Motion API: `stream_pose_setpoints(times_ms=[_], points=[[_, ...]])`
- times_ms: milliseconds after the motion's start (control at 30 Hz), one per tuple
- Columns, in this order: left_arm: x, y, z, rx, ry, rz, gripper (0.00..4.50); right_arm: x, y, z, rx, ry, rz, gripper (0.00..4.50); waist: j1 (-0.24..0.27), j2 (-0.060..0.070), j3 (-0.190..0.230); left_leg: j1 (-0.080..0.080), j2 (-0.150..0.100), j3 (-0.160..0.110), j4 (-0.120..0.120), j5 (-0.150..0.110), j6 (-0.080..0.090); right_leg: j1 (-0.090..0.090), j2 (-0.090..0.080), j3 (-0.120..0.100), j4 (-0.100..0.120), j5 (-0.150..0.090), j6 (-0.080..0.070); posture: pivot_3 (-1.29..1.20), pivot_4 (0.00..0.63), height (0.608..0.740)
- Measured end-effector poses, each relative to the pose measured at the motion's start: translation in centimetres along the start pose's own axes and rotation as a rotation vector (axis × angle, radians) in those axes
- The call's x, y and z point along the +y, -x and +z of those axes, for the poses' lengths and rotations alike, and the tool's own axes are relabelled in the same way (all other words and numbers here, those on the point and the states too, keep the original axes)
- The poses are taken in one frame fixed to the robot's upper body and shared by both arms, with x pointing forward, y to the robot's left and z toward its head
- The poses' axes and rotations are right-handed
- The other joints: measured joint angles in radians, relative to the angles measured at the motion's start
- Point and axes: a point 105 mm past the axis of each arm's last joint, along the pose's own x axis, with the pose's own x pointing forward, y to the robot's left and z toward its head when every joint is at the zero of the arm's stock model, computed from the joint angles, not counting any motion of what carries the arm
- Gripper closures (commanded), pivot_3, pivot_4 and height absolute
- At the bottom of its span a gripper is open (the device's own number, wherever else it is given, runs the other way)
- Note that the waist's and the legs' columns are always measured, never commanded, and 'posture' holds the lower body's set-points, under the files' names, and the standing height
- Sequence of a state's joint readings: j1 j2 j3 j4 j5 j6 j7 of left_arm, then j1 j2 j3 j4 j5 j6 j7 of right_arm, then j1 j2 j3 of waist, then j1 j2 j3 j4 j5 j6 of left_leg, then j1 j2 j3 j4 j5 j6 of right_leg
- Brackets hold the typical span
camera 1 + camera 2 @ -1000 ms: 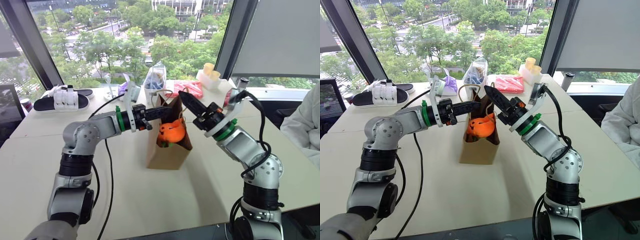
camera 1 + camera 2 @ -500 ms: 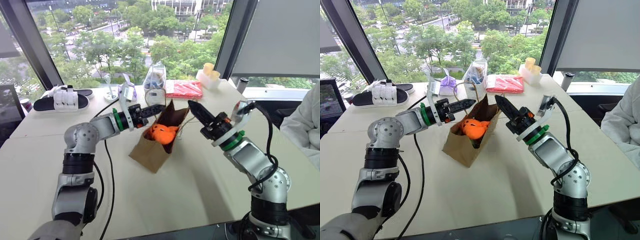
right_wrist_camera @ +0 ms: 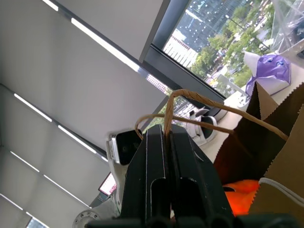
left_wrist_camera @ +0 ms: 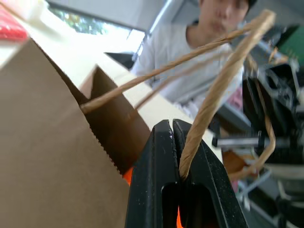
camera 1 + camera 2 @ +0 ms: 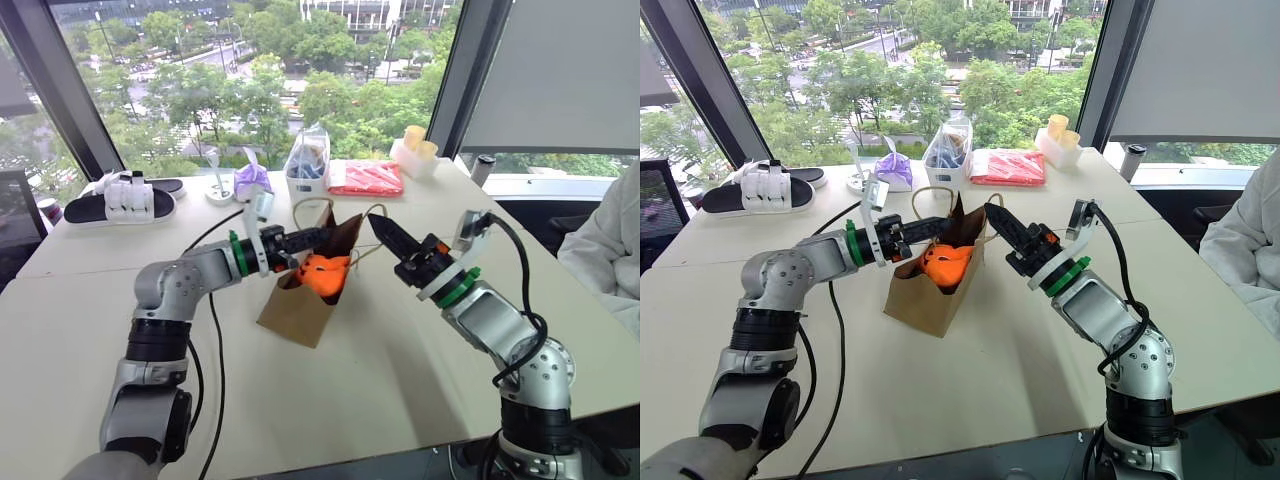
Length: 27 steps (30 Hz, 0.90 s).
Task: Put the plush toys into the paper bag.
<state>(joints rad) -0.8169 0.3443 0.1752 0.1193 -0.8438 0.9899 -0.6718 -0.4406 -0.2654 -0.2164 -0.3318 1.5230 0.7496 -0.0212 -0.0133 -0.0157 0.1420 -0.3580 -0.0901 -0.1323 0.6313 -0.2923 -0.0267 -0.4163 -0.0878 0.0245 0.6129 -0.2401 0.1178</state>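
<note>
The left pincer [image 4: 173,124] is clenched on one twisted handle [image 4: 216,85] of the paper bag [image 5: 930,300], which leans tilted on the table [image 5: 970,390]. The orange toy [image 5: 943,263] sits in its open mouth. The right pincer [image 3: 167,130] is clenched on the other handle [image 3: 190,98].

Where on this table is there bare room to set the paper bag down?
Bare table lies in front of the paper bag, between the arms. The window edge is crowded: sandal, purple bundle, clear plastic bag, red packet.
</note>
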Motion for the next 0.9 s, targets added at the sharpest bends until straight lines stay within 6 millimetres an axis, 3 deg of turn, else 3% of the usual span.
stream_pose_setpoints(times_ms=[167,200,233,300,500,533,600,767,900], points=[[1.4,1.8,-0.4,0.015,-0.006,0.072,4.5,0.5,-1.4,-0.3,0.025,0.037,0.013,4.47,-0.002,0.0,0.0,0.001,0.0,0.0,-0.001,0.0,0.0,0.0,0.0,0.0,0.0,0.0,0.0,0.0,0.15,0.74],[1.7,2.2,-0.7,0.021,0.004,0.083,4.23,0.3,-1.5,-0.4,0.027,0.041,0.005,3.94,-0.001,0.0,0.0,0.0,0.0,0.0,0.0,0.0,0.0,0.0,0.0,0.0,0.0,0.0,0.0,0.0,0.15,0.74],[1.8,2.3,-0.9,0.025,0.01,0.09,3.96,0.2,-1.6,-0.4,0.031,0.043,0.0,3.79,0.001,0.0,0.0,0.0,0.0,0.0,0.0,0.0,0.0,0.0,0.0,0.0,0.0,0.0,0.0,0.0,0.15,0.74],[1.9,2.5,-1.0,0.027,0.003,0.098,3.32,0.1,-2.0,-0.7,0.037,0.043,-0.005,2.93,0.004,0.0,0.0,-0.001,-0.001,-0.001,0.001,0.0,0.0,0.0,0.0,0.0,0.0,0.0,0.0,0.0,0.15,0.74],[1.2,2.8,-0.5,0.024,-0.022,0.071,0.39,0.0,-2.0,-0.8,0.046,0.069,-0.008,0.01,-0.001,0.0,0.0,0.0,0.0,-0.001,0.0,0.0,0.0,-0.001,0.0,0.0,0.0,0.0,0.0,0.0,0.15,0.74],[1.0,3.0,-0.2,0.014,-0.022,0.067,0.05,0.0,-2.0,-0.7,0.047,0.078,-0.009,0.0,-0.002,0.0,0.0,0.0,0.0,0.0,-0.001,0.0,0.0,-0.001,0.0,0.0,0.0,0.0,0.0,0.0,0.15,0.74],[0.8,3.7,0.5,0.001,-0.016,0.058,0.05,0.2,-1.6,-0.4,0.045,0.092,0.008,0.0,-0.003,0.0,0.0,-0.001,0.0,0.0,-0.001,0.0,0.0,-0.001,0.0,0.0,0.0,0.0,0.0,0.0,0.15,0.74],[-0.9,7.7,3.4,-0.056,-0.036,0.034,0.05,0.9,1.5,-0.4,0.098,0.157,0.057,0.0,-0.003,0.0,0.0,-0.001,0.0,0.0,-0.001,-0.001,0.002,-0.002,0.0,0.0,0.0,0.0,0.0,0.0,0.15,0.74],[-1.7,9.9,2.5,-0.018,-0.031,0.044,0.05,0.4,3.0,-1.4,0.168,0.166,0.05,0.0,-0.001,0.0,0.0,0.0,0.0,0.0,0.0,-0.004,0.006,0.0,0.0,0.0,-0.001,0.0,0.0,0.0,0.15,0.74]])
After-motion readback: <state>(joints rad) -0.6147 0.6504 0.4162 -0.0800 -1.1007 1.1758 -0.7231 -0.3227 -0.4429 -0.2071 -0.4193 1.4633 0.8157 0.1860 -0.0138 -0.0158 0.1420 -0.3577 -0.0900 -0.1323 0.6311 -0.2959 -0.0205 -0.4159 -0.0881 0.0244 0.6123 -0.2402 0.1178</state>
